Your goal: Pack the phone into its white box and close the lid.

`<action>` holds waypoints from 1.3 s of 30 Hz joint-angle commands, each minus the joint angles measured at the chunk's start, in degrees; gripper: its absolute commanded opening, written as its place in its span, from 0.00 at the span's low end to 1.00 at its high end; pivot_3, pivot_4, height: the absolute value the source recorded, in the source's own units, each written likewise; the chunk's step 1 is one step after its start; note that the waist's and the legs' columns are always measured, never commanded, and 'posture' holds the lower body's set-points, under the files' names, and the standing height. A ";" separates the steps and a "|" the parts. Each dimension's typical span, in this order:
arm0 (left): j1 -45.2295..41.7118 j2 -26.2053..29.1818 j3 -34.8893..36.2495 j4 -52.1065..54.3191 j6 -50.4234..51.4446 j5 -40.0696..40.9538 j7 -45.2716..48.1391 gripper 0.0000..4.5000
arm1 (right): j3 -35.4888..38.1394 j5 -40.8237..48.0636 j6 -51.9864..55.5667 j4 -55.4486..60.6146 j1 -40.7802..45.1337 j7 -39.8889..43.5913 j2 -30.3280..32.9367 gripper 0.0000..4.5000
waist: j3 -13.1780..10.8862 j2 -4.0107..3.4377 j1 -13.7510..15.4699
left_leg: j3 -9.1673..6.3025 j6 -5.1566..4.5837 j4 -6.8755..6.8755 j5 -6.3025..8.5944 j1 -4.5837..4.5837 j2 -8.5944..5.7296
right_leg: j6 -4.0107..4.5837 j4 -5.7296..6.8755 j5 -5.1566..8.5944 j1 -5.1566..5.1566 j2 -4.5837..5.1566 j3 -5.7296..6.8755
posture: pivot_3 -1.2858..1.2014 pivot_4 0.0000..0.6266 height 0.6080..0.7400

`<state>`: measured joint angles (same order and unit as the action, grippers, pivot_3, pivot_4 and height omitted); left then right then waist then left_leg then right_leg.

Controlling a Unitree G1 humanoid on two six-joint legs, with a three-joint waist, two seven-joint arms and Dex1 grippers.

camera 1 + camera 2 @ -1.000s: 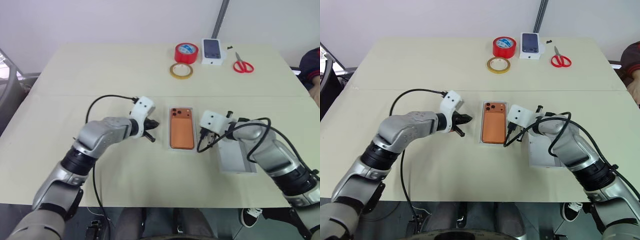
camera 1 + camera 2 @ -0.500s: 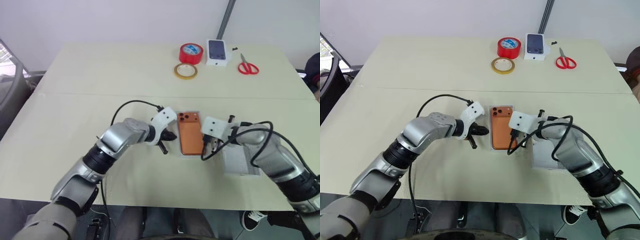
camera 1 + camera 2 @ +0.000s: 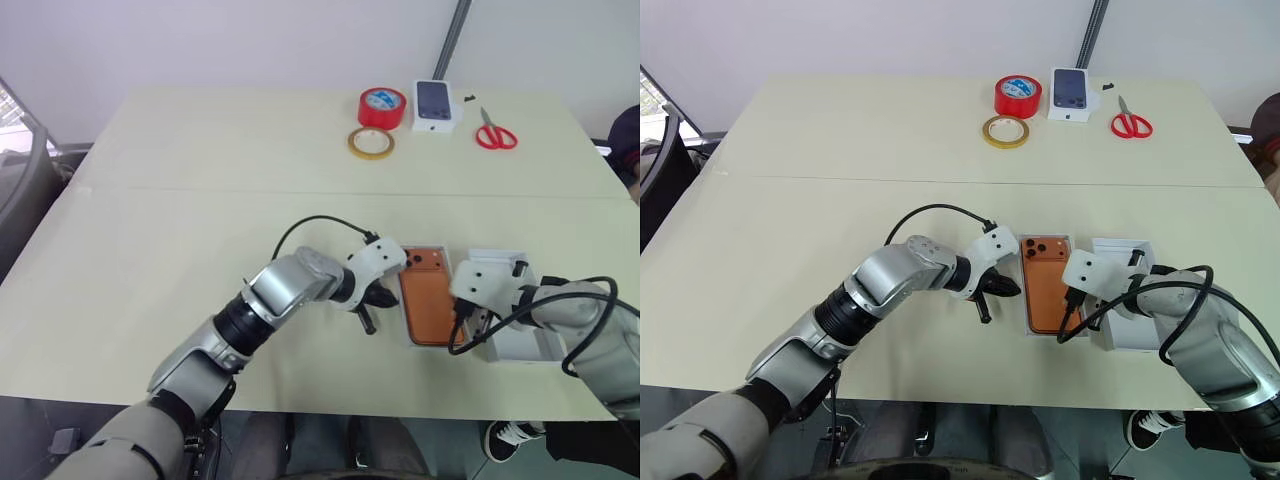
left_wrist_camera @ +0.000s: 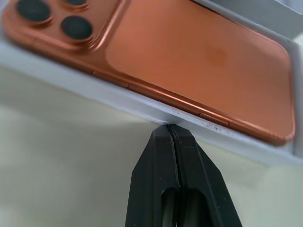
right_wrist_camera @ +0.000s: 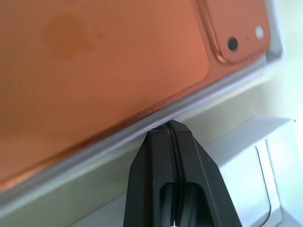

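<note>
Since a second ago: phone (image 3: 1047,284) in the white box (image 4: 142,109) has slid across the surface (image 3: 840,130) toward the robot's right; it was at centre, now it lies just beside the lid (image 3: 1132,315). The head camera has also shifted, but the gap to the lid has plainly closed. Both arms have travelled with the box, one on each long side.

Left tool (image 4: 169,130): fingers clenched together, holding nothing, tip touching the outer wall of the white box on its left long edge. Right tool (image 5: 169,126): likewise clenched and empty, tip against the opposite long wall, between box and lid.

Phone: slim, orange, rounded corners, lying back-up and flat inside the shallow white tray; raised camera cluster with dark lenses at the far end, away from the robot. A narrow white rim shows all round it.

Lid: white, still off, resting flat on the surface to the right of the box, partly behind the right arm.

At the far edge: red tape roll (image 3: 1016,96), yellow tape roll (image 3: 1006,131), white box printed with a dark phone (image 3: 1072,93), red scissors (image 3: 1131,121)
</note>
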<state>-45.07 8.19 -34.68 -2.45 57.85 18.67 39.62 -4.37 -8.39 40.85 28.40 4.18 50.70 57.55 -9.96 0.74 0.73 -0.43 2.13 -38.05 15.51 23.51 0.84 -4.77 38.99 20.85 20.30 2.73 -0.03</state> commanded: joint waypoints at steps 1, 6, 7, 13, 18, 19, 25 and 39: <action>-0.23 -2.27 0.42 1.39 -0.78 0.48 1.21 0.00 | 0.34 1.72 -1.06 2.86 -0.12 0.83 -0.05 0.00 | 0.00 0.00 -0.01 | 0.00 0.01 0.00 -0.01 0.00 0.00 | 0.00 0.00 0.00 0.00 0.00 0.00 | 0.52 0.24 1.00; -0.24 -1.54 2.64 0.09 -0.83 -0.32 0.78 0.00 | 2.11 2.17 -1.44 2.22 -0.78 1.47 0.89 0.00 | 0.00 0.00 0.00 | 0.00 0.03 0.00 -0.02 0.00 0.00 | 0.00 0.00 0.00 0.00 0.00 0.00 | 0.52 0.24 1.00; -0.27 -1.47 3.13 -0.30 -0.87 -0.45 0.63 0.00 | 2.45 2.29 -1.65 2.12 -1.06 1.69 1.14 0.00 | 0.00 0.00 -0.01 | 0.00 0.04 0.00 -0.02 0.00 0.00 | 0.00 0.00 0.00 0.00 0.00 0.00 | 0.52 0.24 1.00; -0.08 -1.75 4.97 -1.57 -0.73 -0.92 0.13 0.00 | 2.94 2.48 -2.84 1.11 -1.98 1.72 1.51 0.00 | 0.00 0.00 -0.04 | 0.00 0.04 0.00 -0.02 0.00 0.01 | 0.00 0.01 0.00 0.00 -0.02 0.00 | 0.52 0.24 1.00; 1.00 -0.84 4.79 1.75 0.54 -0.24 0.92 0.00 | 3.89 2.21 -3.40 -0.47 -1.35 1.18 2.15 0.00 | 0.00 0.00 -0.06 | 0.00 0.21 0.00 -0.12 0.00 0.02 | 0.00 0.01 0.00 0.00 -0.02 -0.01 | 0.52 0.24 1.00; 1.12 -0.57 5.08 2.10 0.68 -0.33 0.74 0.00 | 4.84 2.70 -3.06 -0.26 -1.30 1.50 2.47 0.00 | 0.00 0.00 -0.05 | 0.00 0.23 0.00 -0.13 0.00 0.02 | 0.00 0.02 0.00 0.01 -0.02 -0.01 | 0.52 0.24 1.00; 1.60 3.20 9.57 5.23 0.70 0.45 0.92 0.00 | 13.77 7.46 0.53 1.29 -0.65 4.68 5.10 0.00 | 0.00 -0.02 -0.04 | 0.01 0.23 -0.01 -0.13 0.00 0.02 | 0.00 0.03 0.00 0.01 -0.01 -0.01 | 0.52 0.24 1.00; 13.71 18.89 13.18 18.45 -23.69 -0.57 14.75 0.00 | 20.90 24.40 42.77 2.50 8.22 -1.19 -2.12 0.75 | 0.02 -0.09 0.01 | 0.04 0.01 0.02 -0.01 -0.03 0.06 | 0.01 0.06 0.00 0.00 0.03 -0.03 | 0.52 0.24 1.00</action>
<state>-31.35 26.62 -21.35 13.70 37.24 18.55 52.89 15.53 14.27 78.41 29.60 10.96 50.87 55.89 -9.94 0.64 0.73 -0.39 2.12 -38.03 15.52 23.48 0.90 -4.76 39.05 20.85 20.30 2.76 -0.05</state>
